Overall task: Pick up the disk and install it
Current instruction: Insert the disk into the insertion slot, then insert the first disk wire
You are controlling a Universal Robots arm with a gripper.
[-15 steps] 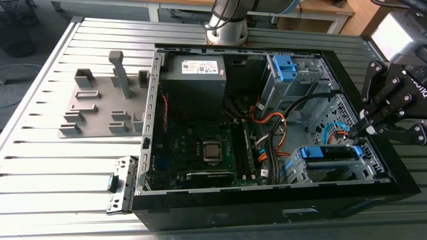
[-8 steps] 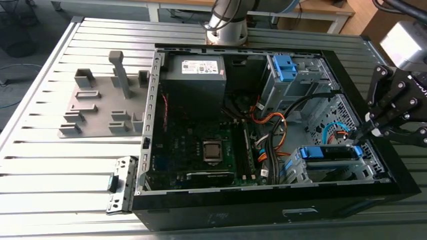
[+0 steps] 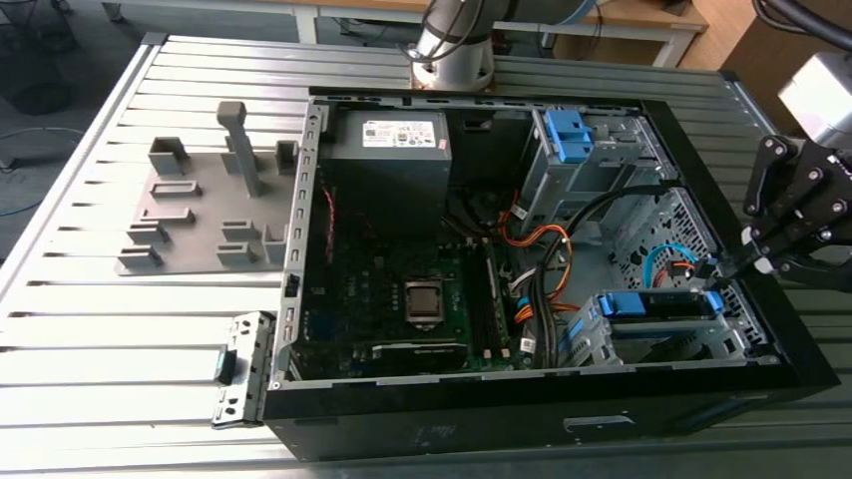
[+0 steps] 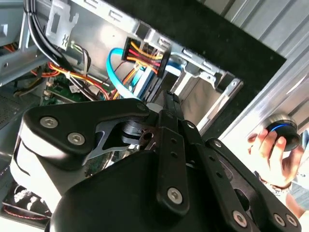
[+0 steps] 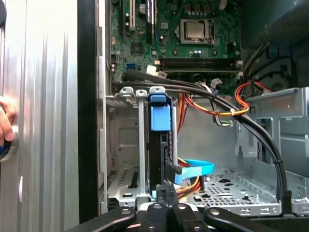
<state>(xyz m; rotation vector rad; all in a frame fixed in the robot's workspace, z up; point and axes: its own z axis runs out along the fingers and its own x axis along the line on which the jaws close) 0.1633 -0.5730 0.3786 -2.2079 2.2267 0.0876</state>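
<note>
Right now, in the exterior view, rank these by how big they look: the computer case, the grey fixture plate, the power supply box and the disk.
Largest to smallest:
1. computer case
2. grey fixture plate
3. power supply box
4. disk, partly hidden, so its true size is unsure

At the exterior view's near right, drive cage [image 5: 126, 145] hemmed by the black case wall [image 5: 87, 121], one slot free beside the seated disk [image 5: 159, 121], black cable bundle [image 5: 256, 130] arching across the open bay, orange and blue cables [image 5: 193, 169] crowding the perforated floor [image 5: 231, 188]
</note>
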